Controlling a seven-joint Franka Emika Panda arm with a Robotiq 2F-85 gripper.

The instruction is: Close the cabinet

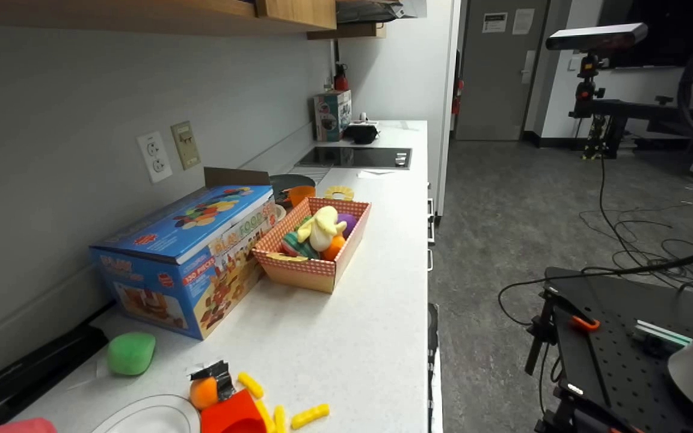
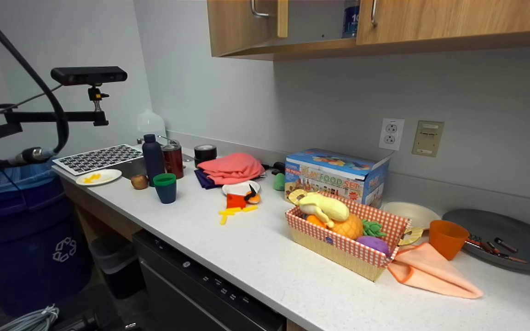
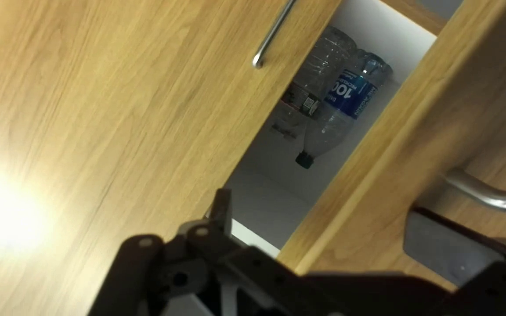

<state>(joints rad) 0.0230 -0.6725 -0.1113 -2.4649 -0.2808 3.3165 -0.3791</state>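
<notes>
While the cabinet door [image 2: 242,30] hangs ajar above the bench [image 2: 246,248], my end effector [image 3: 323,221] is spread wide, holding nothing, one finger [image 3: 448,248] near the handle [image 3: 496,201]. I'd best push the door's face squarely, letting no finger pinch against the neighbouring door [image 3: 125,109]; the bottles [image 3: 349,96] inside look clear of its swing.

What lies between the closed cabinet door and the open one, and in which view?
A blue-labelled bottle and another bottle show between the closed door and the open door in the wrist view; the blue label shows in an exterior view.
</notes>
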